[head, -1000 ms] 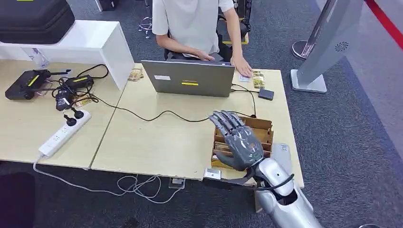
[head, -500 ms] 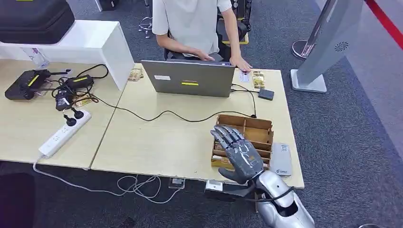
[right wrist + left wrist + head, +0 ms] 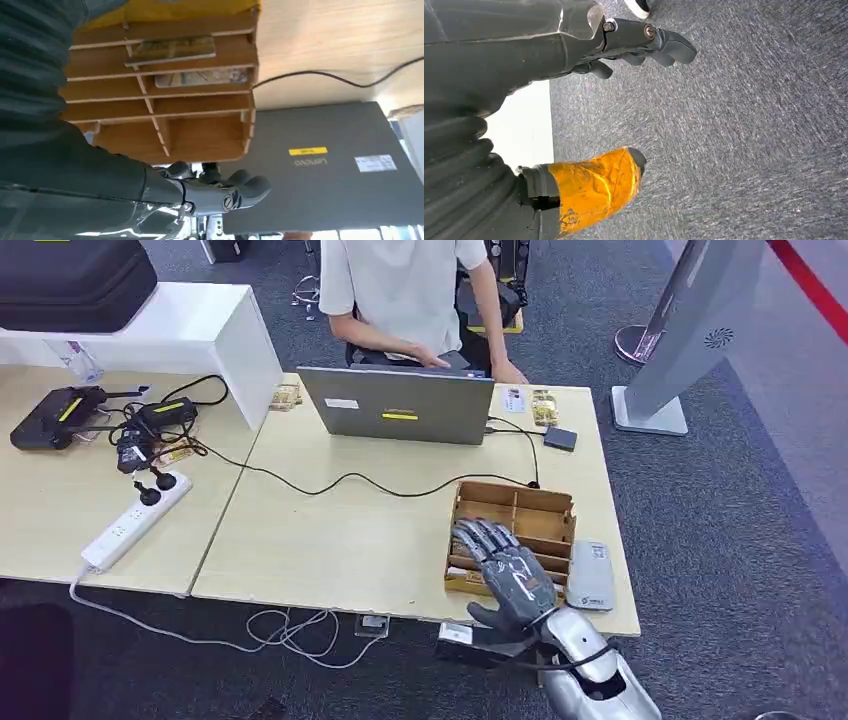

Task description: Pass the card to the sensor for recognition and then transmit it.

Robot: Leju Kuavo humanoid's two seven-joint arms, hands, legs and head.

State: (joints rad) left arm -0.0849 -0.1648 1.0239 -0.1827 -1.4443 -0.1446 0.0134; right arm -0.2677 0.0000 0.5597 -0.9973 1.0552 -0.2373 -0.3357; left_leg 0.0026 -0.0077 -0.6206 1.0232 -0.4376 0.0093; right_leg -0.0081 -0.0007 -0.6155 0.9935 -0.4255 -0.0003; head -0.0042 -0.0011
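Wooden card box [image 3: 520,515] under open-fingered right hand [image 3: 508,570].

A light wooden table [image 3: 330,530] is set on dark grey carpet [image 3: 720,530]. A second table [image 3: 40,510] is butted against its left side, and a white shelf [image 3: 200,330] is placed at that table's far edge. Right of the first table, a grey stand [image 3: 690,330] is seen, with a red stripe [image 3: 810,285] beyond it.
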